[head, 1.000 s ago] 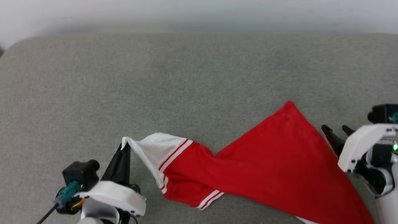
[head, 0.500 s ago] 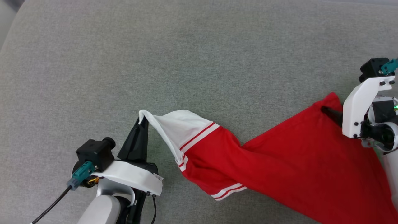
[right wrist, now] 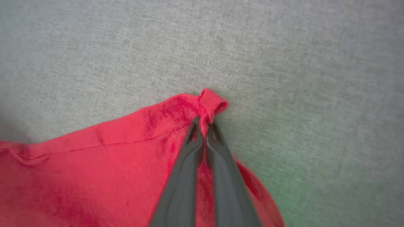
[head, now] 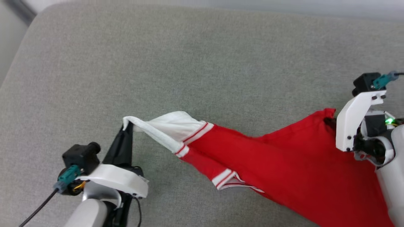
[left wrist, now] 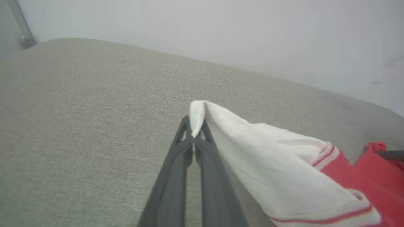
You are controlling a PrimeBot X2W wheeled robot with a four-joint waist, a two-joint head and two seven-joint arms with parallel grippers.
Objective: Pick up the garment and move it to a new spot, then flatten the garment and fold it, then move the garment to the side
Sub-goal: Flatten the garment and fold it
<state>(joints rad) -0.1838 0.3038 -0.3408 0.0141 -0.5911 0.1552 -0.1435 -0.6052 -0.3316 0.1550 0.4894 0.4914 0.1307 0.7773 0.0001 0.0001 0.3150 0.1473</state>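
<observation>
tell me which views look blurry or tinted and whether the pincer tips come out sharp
Head view: even, soft light, garment crisp, faint shadow beneath it. Left wrist view: left pincer tips and white sleeve fairly sharp, cushion edge looks bowed, maybe the wide lens. Right wrist view: softest overall, right pincer slightly blurred, green tint on the cushion at lower right.

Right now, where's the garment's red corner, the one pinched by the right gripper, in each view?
Head view: red corner at far right, mid-height, beside the white bracket.
Left wrist view: right edge, just below mid-height.
Right wrist view: just above centre.
Shared landmark: the right gripper, shut on the garment at that corner.
</observation>
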